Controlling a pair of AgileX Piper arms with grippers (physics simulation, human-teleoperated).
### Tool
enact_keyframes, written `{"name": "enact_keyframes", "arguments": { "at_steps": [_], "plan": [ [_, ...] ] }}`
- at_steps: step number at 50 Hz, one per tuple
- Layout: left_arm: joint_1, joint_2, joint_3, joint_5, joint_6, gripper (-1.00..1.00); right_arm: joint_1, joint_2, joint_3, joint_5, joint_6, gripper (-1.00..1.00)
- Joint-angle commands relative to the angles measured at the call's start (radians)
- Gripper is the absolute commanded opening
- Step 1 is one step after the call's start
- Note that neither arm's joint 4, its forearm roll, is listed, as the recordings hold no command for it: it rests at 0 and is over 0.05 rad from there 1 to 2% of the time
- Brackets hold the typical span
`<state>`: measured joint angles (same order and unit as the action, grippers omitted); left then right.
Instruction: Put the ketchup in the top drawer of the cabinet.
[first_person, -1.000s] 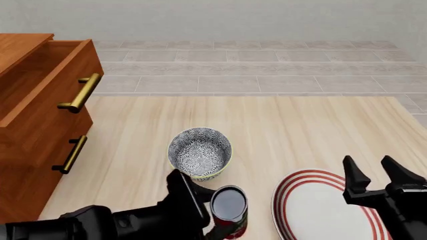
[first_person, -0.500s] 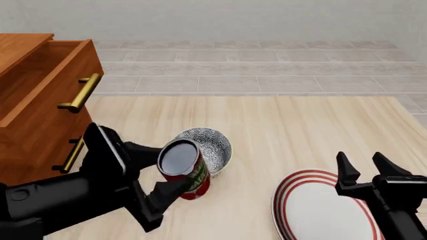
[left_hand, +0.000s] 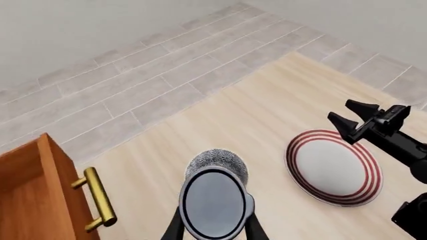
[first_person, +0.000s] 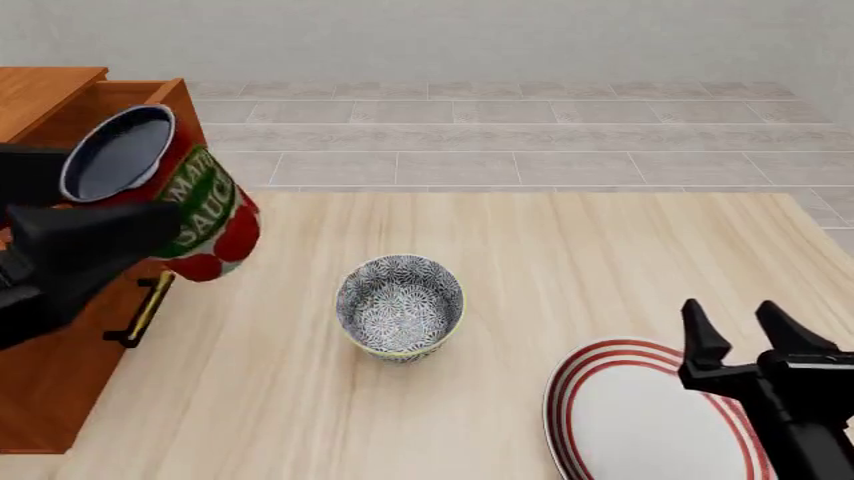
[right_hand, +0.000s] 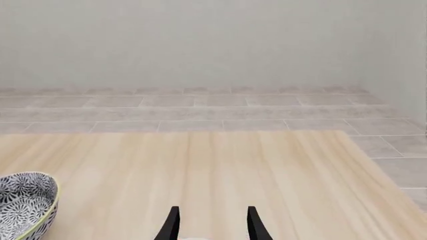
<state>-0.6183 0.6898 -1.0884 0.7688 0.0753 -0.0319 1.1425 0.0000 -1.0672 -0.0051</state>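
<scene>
My left gripper (first_person: 94, 205) is shut on the ketchup (first_person: 171, 195), a red can with a dark round top and green-white label, held high in front of the pulled-out top drawer (first_person: 47, 130) of the reddish-brown cabinet (first_person: 54, 330). In the left wrist view the ketchup's top (left_hand: 215, 202) fills the space between my fingers, with the drawer's brass handle (left_hand: 100, 199) beside it. My right gripper (first_person: 741, 335) is open and empty above the striped plate (first_person: 614, 420); its fingertips (right_hand: 172, 220) show in the right wrist view.
A grey patterned bowl (first_person: 399, 304) stands mid-table, also in the left wrist view (left_hand: 216, 161) and the right wrist view (right_hand: 25, 202). The upper drawer handle (first_person: 140, 310) is behind the can. The plate also shows in the left wrist view (left_hand: 333, 170).
My left gripper has lifted the ketchup from beside the bowl up and left, to the front of the top drawer. The right gripper has barely moved.
</scene>
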Motion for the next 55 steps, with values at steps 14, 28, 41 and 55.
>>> {"name": "enact_keyframes", "arguments": {
  "at_steps": [14,28,41,55],
  "plan": [
    [0.169,-0.006,-0.281,0.262,0.061,-1.00,0.012,-0.404,0.000,0.346,-0.020,1.00],
    [0.348,0.047,-0.406,0.349,0.112,-1.00,0.038,-0.520,0.000,0.424,0.009,1.00],
    [0.467,0.170,-0.497,0.385,0.119,-1.00,0.042,-0.503,0.000,0.415,-0.004,1.00],
    [0.603,0.242,-0.503,0.350,0.147,-1.00,0.039,-0.437,0.000,0.356,-0.009,1.00]
  ]
}}
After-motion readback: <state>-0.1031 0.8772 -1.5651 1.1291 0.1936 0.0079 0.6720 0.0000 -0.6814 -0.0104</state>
